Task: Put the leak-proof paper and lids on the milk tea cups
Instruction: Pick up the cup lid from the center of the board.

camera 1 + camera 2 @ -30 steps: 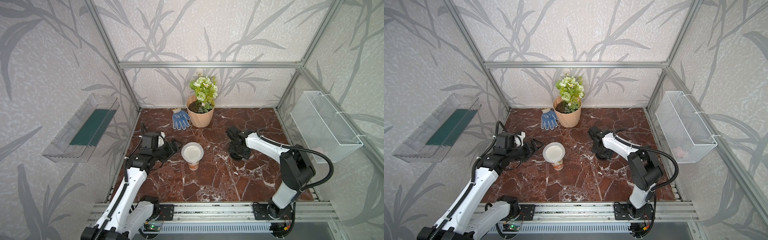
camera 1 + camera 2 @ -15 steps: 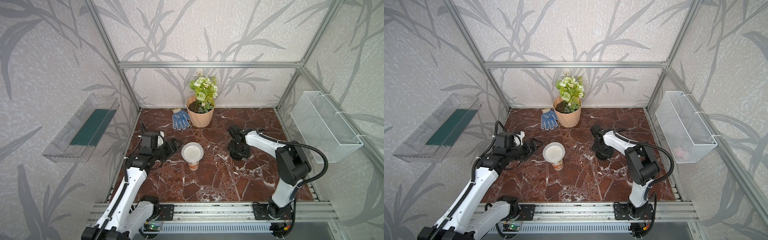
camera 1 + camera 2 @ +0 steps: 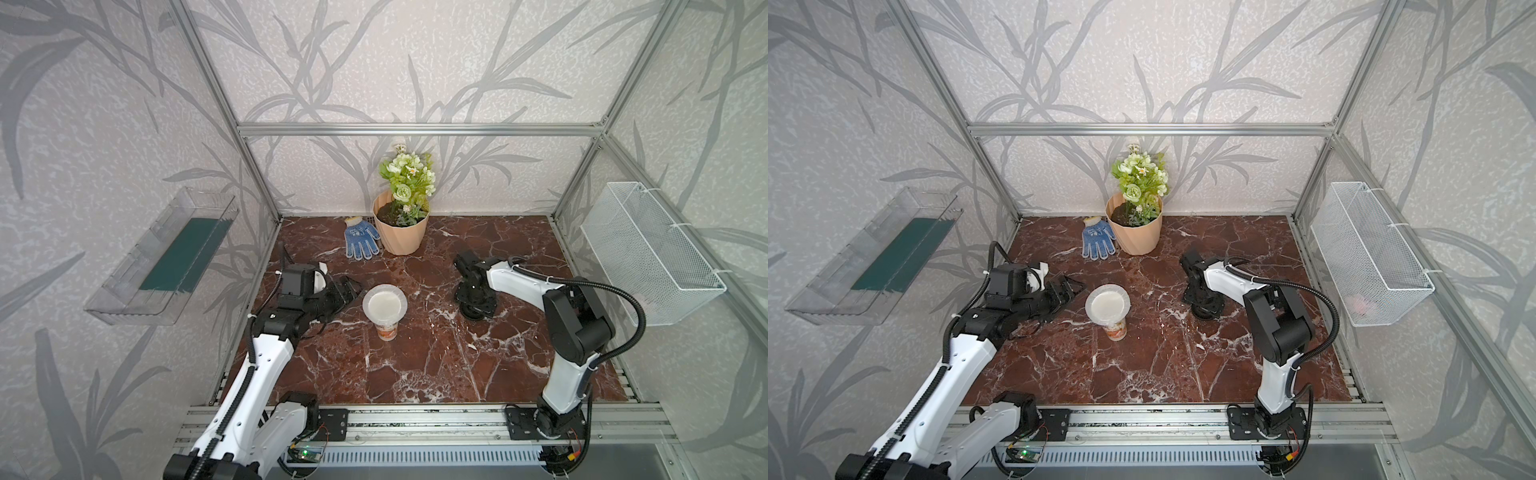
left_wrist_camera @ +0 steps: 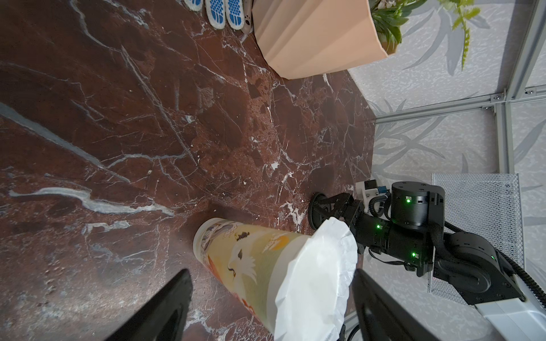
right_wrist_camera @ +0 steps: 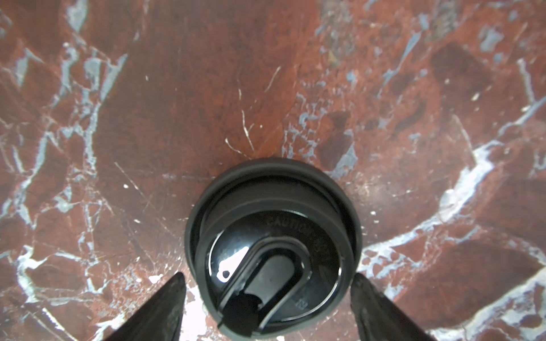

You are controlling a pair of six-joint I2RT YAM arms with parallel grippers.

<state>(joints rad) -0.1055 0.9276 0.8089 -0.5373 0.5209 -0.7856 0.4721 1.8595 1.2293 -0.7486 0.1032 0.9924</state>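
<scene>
The milk tea cup (image 3: 385,330) stands upright mid-table, white with an orange band near its base. The leak-proof paper (image 3: 384,304), a crinkled whitish disc, lies over the cup's mouth and overhangs the rim; both top views show it (image 3: 1107,304). My left gripper (image 3: 350,289) is open just left of the cup, not touching it. In the left wrist view the cup (image 4: 245,251) and paper (image 4: 319,265) sit ahead between the spread fingers (image 4: 165,307). My right gripper (image 5: 268,276) hangs open over a black lid (image 5: 273,236), with a finger on each side and gaps showing.
A peach flower pot (image 3: 401,237) with a blue glove (image 3: 360,239) beside it stands at the back. The black lid (image 3: 478,309) lies right of the cup. A wire basket (image 3: 648,253) hangs on the right wall and a clear tray (image 3: 166,257) on the left wall.
The right arm has shifted slightly above the black lid. The left arm, the cup and the paper have stayed put.
</scene>
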